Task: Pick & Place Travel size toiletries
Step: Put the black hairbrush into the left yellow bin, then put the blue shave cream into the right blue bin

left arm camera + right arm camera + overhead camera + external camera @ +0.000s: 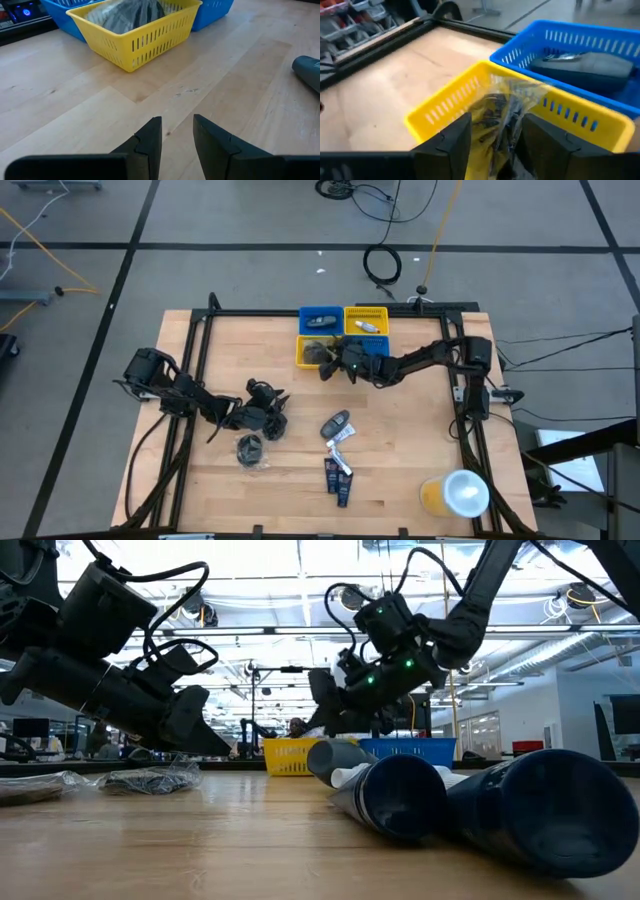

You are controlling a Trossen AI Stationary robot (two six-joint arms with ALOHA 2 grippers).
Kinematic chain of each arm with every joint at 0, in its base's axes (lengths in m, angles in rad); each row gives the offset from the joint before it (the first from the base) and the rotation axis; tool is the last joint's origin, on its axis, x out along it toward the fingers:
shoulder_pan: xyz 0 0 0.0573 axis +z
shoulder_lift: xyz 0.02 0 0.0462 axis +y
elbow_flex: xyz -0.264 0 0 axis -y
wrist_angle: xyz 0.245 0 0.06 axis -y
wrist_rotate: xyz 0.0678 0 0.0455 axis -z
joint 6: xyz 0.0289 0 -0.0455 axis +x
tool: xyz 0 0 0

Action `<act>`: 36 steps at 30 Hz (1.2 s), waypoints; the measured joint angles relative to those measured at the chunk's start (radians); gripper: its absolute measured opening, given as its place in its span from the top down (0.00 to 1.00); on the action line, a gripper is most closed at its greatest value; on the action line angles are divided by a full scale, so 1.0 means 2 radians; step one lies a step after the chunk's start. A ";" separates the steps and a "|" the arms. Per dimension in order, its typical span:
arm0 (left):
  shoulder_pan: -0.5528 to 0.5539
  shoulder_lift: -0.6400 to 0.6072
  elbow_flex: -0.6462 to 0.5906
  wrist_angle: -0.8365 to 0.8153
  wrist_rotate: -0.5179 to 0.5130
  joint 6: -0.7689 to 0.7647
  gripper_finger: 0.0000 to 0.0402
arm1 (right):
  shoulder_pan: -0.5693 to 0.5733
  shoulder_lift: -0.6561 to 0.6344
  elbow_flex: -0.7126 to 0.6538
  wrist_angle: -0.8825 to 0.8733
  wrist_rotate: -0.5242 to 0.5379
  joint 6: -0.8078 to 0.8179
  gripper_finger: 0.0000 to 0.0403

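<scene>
I am spreading the right gripper (492,135) over the yellow bin (316,352) at the bench's far edge, releasing a wrapped disc (495,120) into it (lifting straight up seems safest), while the left gripper (177,137) is hovering parted, empty.

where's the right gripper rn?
High view: right gripper is at the table's far middle, over the near yellow bin, fingers open above a clear-wrapped item inside.
</scene>
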 joint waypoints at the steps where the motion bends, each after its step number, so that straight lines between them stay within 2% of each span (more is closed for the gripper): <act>1: 0.000 0.000 0.000 0.000 0.000 0.000 0.73 | -0.002 -0.002 0.000 -0.010 -0.003 -0.002 0.60; 6: 0.000 0.000 0.000 0.000 0.000 -0.002 0.73 | -0.005 -0.010 0.000 -0.013 -0.002 -0.046 0.63; 13: 0.000 0.000 0.000 -0.001 0.001 -0.002 0.73 | 0.000 -0.037 0.000 -0.038 -0.003 -0.096 0.56; 19: 0.000 0.000 0.000 -0.003 0.001 -0.003 0.73 | 0.040 -0.101 -0.001 -0.133 -0.021 -0.142 0.55; 22: 0.000 0.000 0.000 -0.003 0.001 -0.006 0.73 | 0.067 -0.131 -0.001 -0.177 -0.065 -0.148 0.57; 26: 0.000 0.000 0.000 -0.003 0.001 -0.010 0.73 | 0.109 -0.149 -0.001 -0.222 -0.161 -0.151 0.58; 32: 0.000 0.000 0.000 -0.003 0.001 -0.013 0.73 | 0.170 -0.132 -0.006 -0.231 -0.280 -0.156 0.58; 36: 0.000 0.000 0.000 -0.003 0.001 -0.016 0.73 | 0.202 -0.116 -0.007 -0.223 -0.320 -0.133 0.55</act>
